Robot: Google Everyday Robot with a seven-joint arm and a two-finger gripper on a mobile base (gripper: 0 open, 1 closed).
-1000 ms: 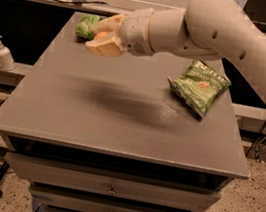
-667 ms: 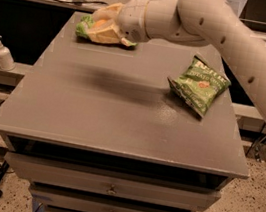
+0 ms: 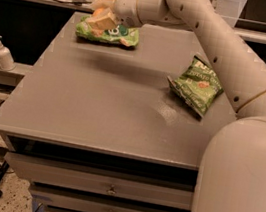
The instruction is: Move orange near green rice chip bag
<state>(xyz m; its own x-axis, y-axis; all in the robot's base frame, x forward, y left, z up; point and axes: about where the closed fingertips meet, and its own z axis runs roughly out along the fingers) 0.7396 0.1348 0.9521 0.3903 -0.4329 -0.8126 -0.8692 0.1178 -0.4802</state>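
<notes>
Table (image 3: 97, 107) grey, drawers (image 3: 108, 190) under front edge. Arm (image 3: 223, 52) white, reaches from right across to far left corner. Dark green chip bag (image 3: 195, 85) lies near right edge, well apart from rest. Rice chip bag (image 3: 119, 36) lies flat at far left. Tool (image 3: 101, 14) sits over that bag's left end; open or closed: cannot tell. Orange not distinguishable from tool's pale orange-tan mass. Pump bottle (image 3: 2, 53) stands on ledge left of table.
</notes>
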